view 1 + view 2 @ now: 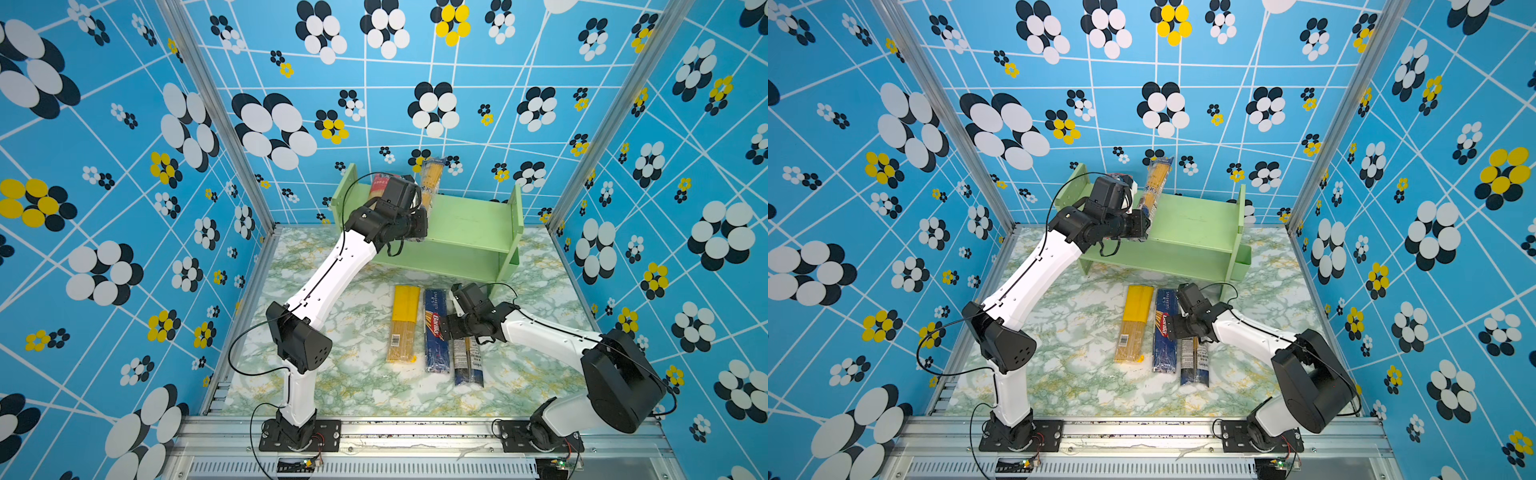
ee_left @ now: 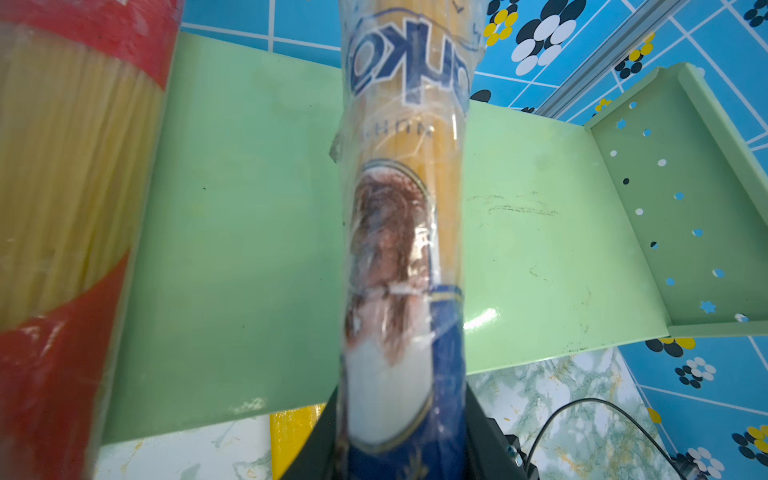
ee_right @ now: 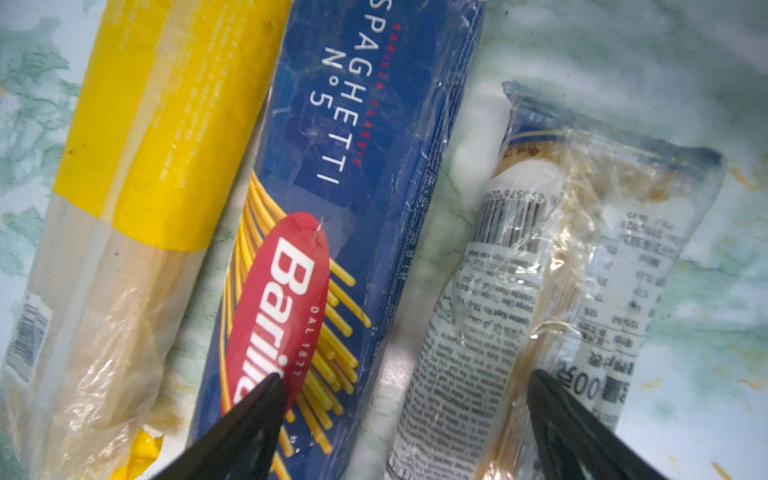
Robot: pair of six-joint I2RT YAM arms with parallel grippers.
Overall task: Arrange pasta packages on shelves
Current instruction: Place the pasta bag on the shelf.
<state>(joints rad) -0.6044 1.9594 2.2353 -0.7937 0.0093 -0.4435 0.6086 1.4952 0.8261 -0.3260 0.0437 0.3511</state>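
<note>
Top views, left gripper (image 1: 419, 232): clamped on the navy lower end of the clear pack (image 1: 432, 183), at the front edge of the upper board.
Top views, clear pack: it stands steep and slightly tilted over the upper board of the pale green shelf (image 1: 469, 220). I cannot tell whether its foot rests on the board.
Top views, red pack (image 1: 379, 185): upright near the shelf's left end, mostly hidden behind the left wrist.
Top views, table (image 1: 332, 374): three packs lie side by side in front of the shelf. From left to right they are the yellow-topped pack (image 1: 403, 324), the Barilla pack (image 1: 435, 332) and the labelled pack (image 1: 467, 361).
Top views, right gripper (image 1: 1173, 328): low over the Barilla pack and the labelled pack.
Left wrist view, left gripper (image 2: 399, 457): black fingers (image 2: 486, 436) pinch the clear pack (image 2: 399, 208) from both sides at its navy end. The red pack (image 2: 62, 166) stands just beside it, with bare green board between them.
Right wrist view, right gripper (image 3: 407, 390): jaws wide apart, holding nothing.
Right wrist view, fingertips (image 3: 266, 399): one sits over the red Barilla logo, the other over the labelled pack (image 3: 540, 270). I cannot tell whether they touch.
Right wrist view, yellow-topped pack (image 3: 137, 166): lies flat beside the Barilla pack (image 3: 374, 124).
</note>
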